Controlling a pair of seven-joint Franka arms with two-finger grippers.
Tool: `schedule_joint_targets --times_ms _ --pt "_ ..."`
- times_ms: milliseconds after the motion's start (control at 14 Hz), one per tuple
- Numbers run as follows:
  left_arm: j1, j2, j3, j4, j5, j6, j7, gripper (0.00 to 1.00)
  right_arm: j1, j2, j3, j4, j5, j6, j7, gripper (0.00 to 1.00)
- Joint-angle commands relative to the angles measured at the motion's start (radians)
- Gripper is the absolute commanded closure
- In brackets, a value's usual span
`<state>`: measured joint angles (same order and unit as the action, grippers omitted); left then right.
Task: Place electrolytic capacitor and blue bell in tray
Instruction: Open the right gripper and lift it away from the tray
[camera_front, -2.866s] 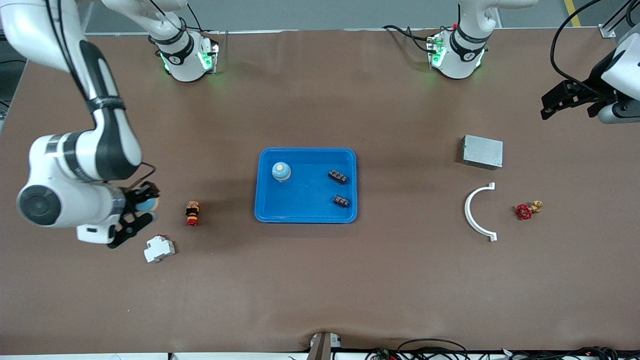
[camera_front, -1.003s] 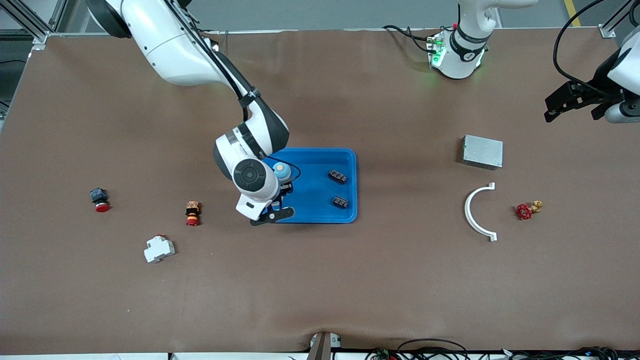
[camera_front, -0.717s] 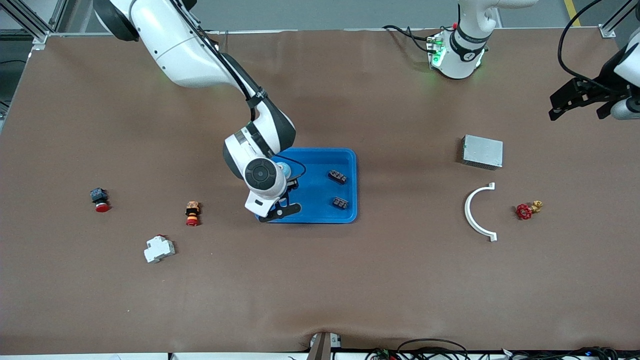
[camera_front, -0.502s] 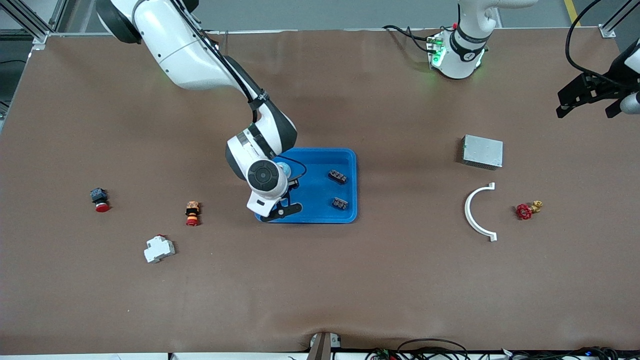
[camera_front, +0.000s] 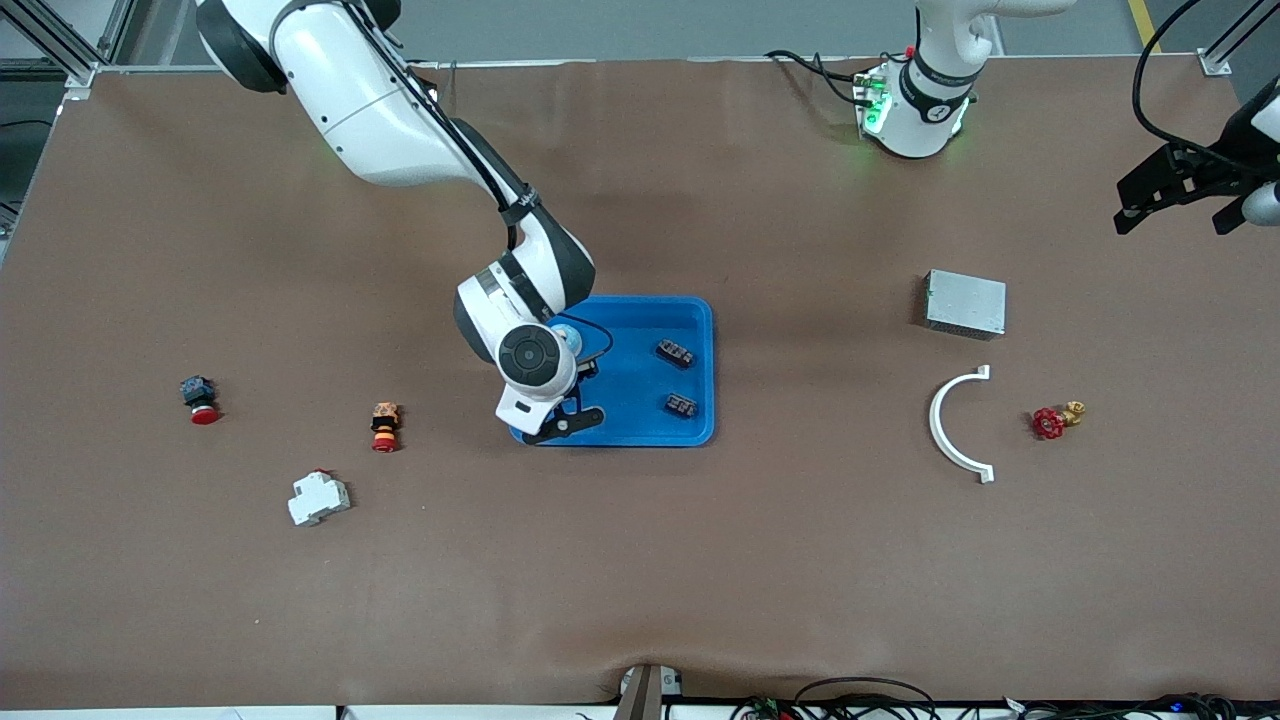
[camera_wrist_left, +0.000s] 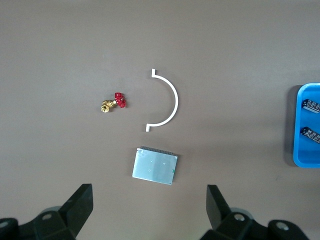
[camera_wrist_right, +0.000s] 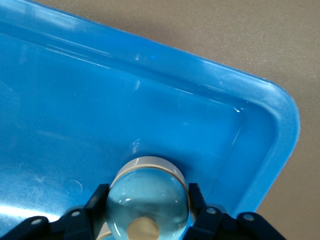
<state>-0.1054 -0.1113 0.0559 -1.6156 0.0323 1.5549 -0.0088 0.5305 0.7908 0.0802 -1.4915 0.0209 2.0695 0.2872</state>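
We are holding a blue bell (camera_wrist_right: 148, 200) between the fingers (camera_wrist_right: 95, 205) of the right gripper (camera_front: 565, 400), which is closed on its round body just above the floor of the blue tray (camera_front: 700, 312), over the corner nearest the front camera at the right arm's end. We are judging this as the placing step for this bell: the next move calls for lowering it to the tray floor and spreading the fingers without tipping it. A second bell (camera_front: 568, 338) is peeking out from under the wrist, resting in the tray, and two small dark parts (camera_front: 676, 352) are lying in the tray toward the left arm's end; whether either is the capacitor we cannot tell. The left gripper (camera_wrist_left: 149, 212) is waiting wide open and empty, high above the grey metal box (camera_wrist_left: 155, 166), with the white curved piece (camera_wrist_left: 170, 100) and the red-handled valve (camera_wrist_left: 114, 102) beside it.
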Motion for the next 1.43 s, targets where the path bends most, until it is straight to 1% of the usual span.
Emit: schedule_joint_targets --times_ms 0,143,215,430,717,860,1218,1361 --pt "0.003 -0.005 0.005 0.035 -0.02 -0.01 0.024 0.0 0.011 -0.005 -0.01 0.0 0.005 -0.006 0.0 0.0" --pt "0.003 -0.011 0.012 0.04 -0.029 -0.009 0.027 0.0 0.009 -0.019 -0.01 0.0 0.005 -0.026 0.004 0.0" --pt "0.003 -0.017 0.015 0.04 -0.029 -0.013 0.03 0.0 0.011 -0.045 -0.007 0.003 0.008 -0.076 0.007 0.0" --pt "0.003 -0.008 0.018 0.037 -0.029 -0.015 0.055 0.0 0.005 -0.168 -0.01 0.008 0.008 -0.248 0.009 0.0" --pt "-0.002 0.025 0.019 0.033 -0.035 0.019 0.092 0.0 -0.041 -0.326 -0.014 0.002 0.008 -0.458 0.001 0.0" --pt "-0.01 0.032 0.018 0.031 -0.035 0.019 0.092 0.0 -0.073 -0.399 -0.019 0.0 -0.004 -0.528 -0.005 0.0" --pt "0.001 0.042 0.021 0.04 -0.032 0.022 0.086 0.0 -0.274 -0.568 -0.019 -0.003 -0.016 -0.675 -0.011 0.0" --pt "0.0 0.042 0.021 0.04 -0.034 0.037 0.063 0.0 -0.363 -0.602 -0.02 0.003 -0.033 -0.698 -0.101 0.0"
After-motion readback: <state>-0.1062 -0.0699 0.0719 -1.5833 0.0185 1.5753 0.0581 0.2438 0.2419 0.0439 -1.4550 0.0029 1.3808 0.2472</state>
